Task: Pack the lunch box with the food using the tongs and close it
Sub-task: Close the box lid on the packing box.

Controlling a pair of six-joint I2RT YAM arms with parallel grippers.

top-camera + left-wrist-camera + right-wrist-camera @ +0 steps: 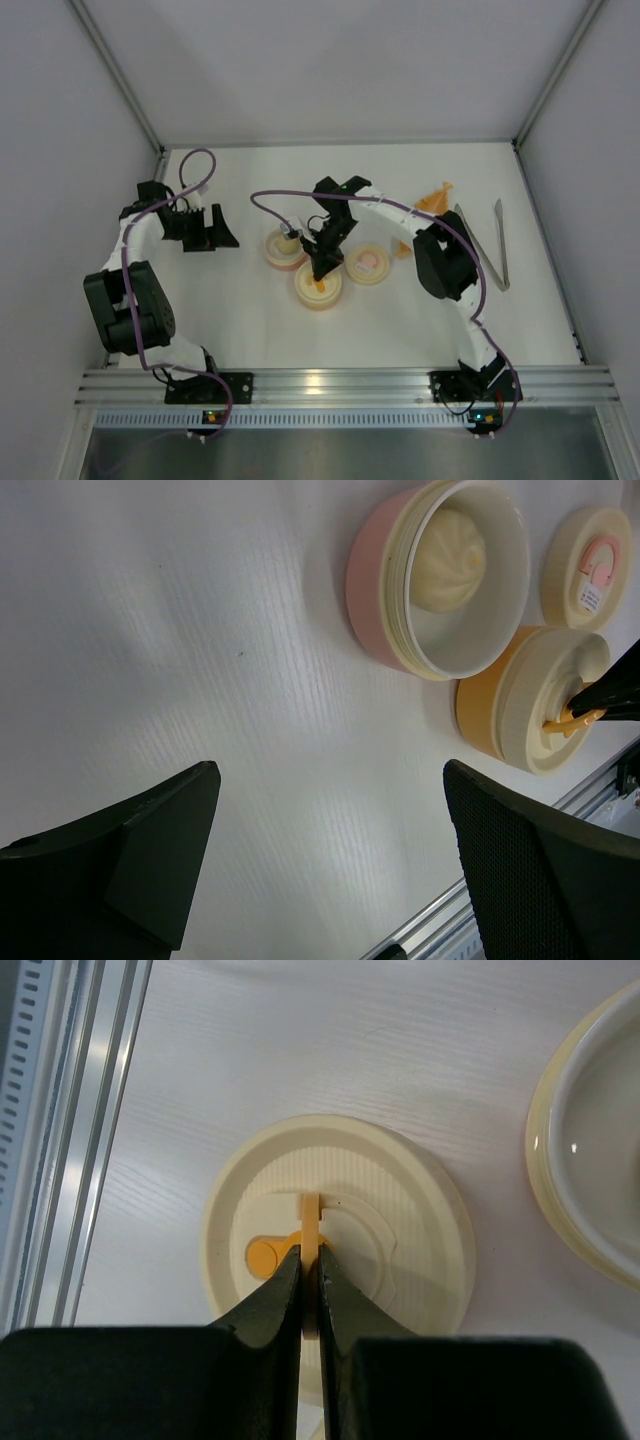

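The lunch box is a set of round tubs. A pink tub (375, 580) stands open with the pale beige ball of food (445, 555) inside. Beside it an orange tub (475, 710) wears a cream lid (400, 1230). My right gripper (311, 1258) is shut on that lid's upright orange handle (311, 1215), straight above it (322, 262). A second cream lid (368, 264) lies loose next to the tubs. The silver tongs (503, 280) lie on the table at the right, untouched. My left gripper (330, 810) hangs open over bare table, left of the tubs (215, 228).
An orange leaf-shaped dish (432, 203) sits at the back right, partly behind the right arm. White walls close in the table on three sides. A metal rail (340, 383) runs along the near edge.
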